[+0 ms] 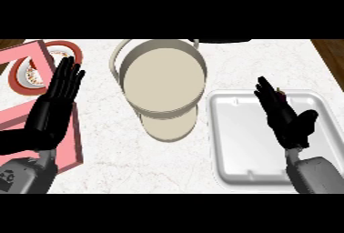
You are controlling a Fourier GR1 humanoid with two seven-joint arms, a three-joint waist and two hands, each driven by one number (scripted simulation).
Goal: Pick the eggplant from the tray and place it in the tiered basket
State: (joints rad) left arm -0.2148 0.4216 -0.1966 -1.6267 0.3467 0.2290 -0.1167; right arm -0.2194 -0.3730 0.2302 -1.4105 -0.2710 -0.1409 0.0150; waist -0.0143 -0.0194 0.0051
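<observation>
I see a white marbled counter point(168, 168) with faint grey veining filling most of the frame, and dark wood showing at the upper corners. At centre sits the tiered basket point(163, 86): two round beige trays stacked one above the other inside thin pale wire rims, smooth and flat, the upper one the larger in my view. At the right lies the tray point(232, 136), a glossy white rounded rectangle with a raised lip, its lower edge near the bottom of the frame. My right hand point(285, 118) hangs over that tray with fingers straight and spread, holding nothing. Just to the right of its fingers, near the tray's upper edge, I make out a sliver of dark purple, the eggplant point(280, 93), mostly hidden. My left hand point(57, 102) rests flat-fingered at the left, over a pink box point(67, 150) with square corners. A red-rimmed plate point(23, 73) sits in the upper left. Bare counter lies between basket and tray.
</observation>
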